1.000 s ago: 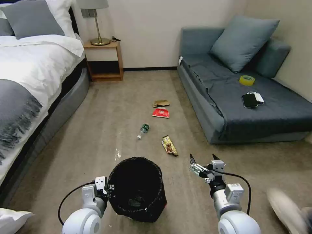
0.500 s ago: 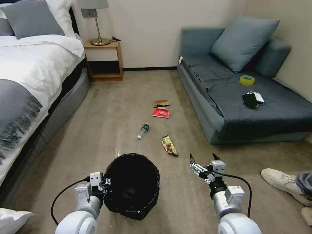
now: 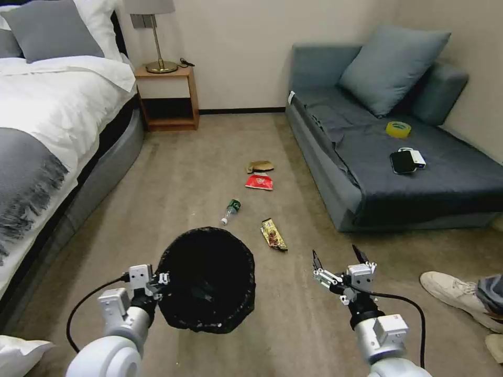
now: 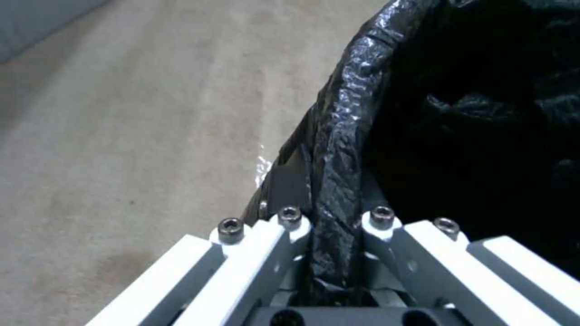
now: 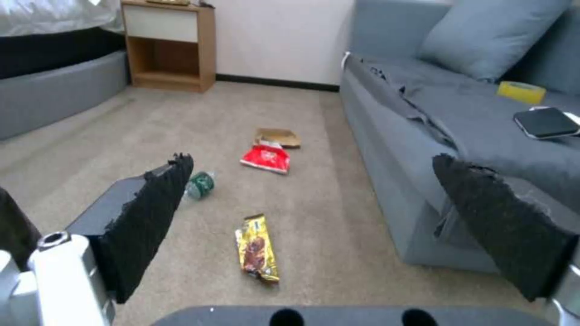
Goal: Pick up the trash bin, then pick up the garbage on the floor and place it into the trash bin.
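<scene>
Left gripper (image 3: 157,278) clamped on trash bin (image 3: 207,280) rim; right gripper (image 3: 338,257) spread wide, empty

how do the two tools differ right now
The left tool is shut on the rim of the trash bin, with the black bag pinched between its fingers. The right tool is open, holding nothing, its black pads spread wide. The left one sits beside the bin; the right one hovers over bare carpet, facing the snack wrapper. Both reach forward at similar height.
</scene>
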Robot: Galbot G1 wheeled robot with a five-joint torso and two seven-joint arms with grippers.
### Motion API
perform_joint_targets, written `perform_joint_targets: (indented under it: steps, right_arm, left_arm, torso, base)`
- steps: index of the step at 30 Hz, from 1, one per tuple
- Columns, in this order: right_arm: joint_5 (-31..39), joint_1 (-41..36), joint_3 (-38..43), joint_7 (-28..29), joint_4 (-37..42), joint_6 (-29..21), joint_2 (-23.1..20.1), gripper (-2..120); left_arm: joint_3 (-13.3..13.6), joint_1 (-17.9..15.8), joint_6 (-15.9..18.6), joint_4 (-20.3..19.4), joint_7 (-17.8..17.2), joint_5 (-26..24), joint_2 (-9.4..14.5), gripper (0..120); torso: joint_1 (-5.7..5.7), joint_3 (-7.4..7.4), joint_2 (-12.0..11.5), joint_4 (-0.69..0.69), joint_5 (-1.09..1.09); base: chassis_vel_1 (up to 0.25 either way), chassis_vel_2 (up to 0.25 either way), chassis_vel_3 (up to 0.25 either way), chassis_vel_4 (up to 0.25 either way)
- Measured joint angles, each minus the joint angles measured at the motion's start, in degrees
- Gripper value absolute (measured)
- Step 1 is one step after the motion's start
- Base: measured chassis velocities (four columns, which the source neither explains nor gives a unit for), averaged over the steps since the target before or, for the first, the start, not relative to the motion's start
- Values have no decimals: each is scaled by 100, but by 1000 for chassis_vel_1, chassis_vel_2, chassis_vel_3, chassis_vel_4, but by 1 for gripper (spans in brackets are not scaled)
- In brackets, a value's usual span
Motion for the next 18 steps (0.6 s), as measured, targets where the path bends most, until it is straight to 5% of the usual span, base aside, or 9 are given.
perform_joint_targets:
  steps: [7, 18]
  right_arm:
    - [-183, -62, -89, -57, 24, -2, 52, 100]
    - [-295, -100, -141, -71, -15, 118, 100, 100]
  left_arm:
    - [-344, -27, 10, -115, -8, -174, 13, 4]
    - [-519, -34, 11, -152, -11, -327, 7, 4]
  torso:
    - [0, 0, 0, 0, 0]
    - [0, 0, 0, 0, 0]
  base:
    - [0, 0, 0, 0]
    - [0, 0, 0, 0]
